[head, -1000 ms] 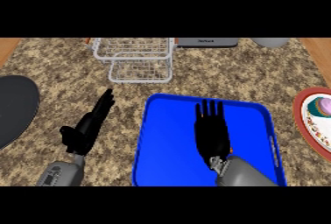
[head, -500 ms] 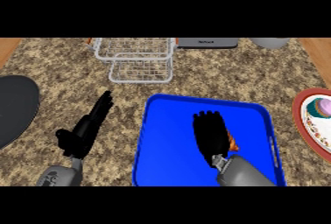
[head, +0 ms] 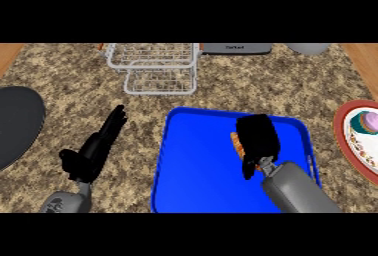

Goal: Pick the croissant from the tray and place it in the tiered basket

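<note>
**Now: right hand closing on the croissant**

Left hand rests open on the counter, fingers straight. On the blue tray, right hand has curled from flat onto the croissant; grasp made, lift toward the tiered basket next.

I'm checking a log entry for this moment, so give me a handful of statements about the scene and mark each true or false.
1. The right hand is over the blue tray, its fingers curled round the croissant. True.
2. The croissant already lies in the tiered basket. False: it is on the tray, under the right hand.
3. The left hand rests open on the counter, left of the tray. True.
4. The tiered basket stands to the right of the tray. False: it stands beyond the tray, toward the left.
5. A plate shows at the right edge. True.
</note>
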You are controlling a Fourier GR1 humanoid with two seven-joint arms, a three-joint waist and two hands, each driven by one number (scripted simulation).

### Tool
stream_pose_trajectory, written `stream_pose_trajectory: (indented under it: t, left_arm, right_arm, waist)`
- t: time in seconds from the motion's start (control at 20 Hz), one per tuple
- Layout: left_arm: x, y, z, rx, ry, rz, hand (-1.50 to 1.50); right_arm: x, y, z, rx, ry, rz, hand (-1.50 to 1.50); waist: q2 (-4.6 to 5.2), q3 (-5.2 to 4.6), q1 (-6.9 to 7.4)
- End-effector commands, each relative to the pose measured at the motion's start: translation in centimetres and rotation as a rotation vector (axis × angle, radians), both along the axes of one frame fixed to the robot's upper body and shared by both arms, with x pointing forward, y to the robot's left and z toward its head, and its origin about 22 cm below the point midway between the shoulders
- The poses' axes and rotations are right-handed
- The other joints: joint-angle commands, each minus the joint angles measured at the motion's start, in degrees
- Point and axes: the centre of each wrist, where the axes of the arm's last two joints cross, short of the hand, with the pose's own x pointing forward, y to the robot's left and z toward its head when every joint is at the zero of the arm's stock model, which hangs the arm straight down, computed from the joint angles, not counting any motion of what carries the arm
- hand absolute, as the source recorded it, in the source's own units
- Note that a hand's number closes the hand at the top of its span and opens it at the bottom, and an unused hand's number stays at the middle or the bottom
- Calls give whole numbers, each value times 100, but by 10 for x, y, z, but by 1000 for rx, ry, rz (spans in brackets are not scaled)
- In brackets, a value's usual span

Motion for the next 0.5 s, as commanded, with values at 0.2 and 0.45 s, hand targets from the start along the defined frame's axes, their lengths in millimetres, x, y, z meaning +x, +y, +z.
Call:
stream_pose_trajectory:
  t: [0.2,0.45]
  left_arm:
    - [8,-8,16,5,-22,-12,0]
    - [5,2,-4,-12,-1,-8,0]
  right_arm:
    - [64,-131,41,274,26,-253,150]
    - [73,-128,64,513,-76,-238,150]
  waist:
    - [61,33,54]
    - [55,27,8]
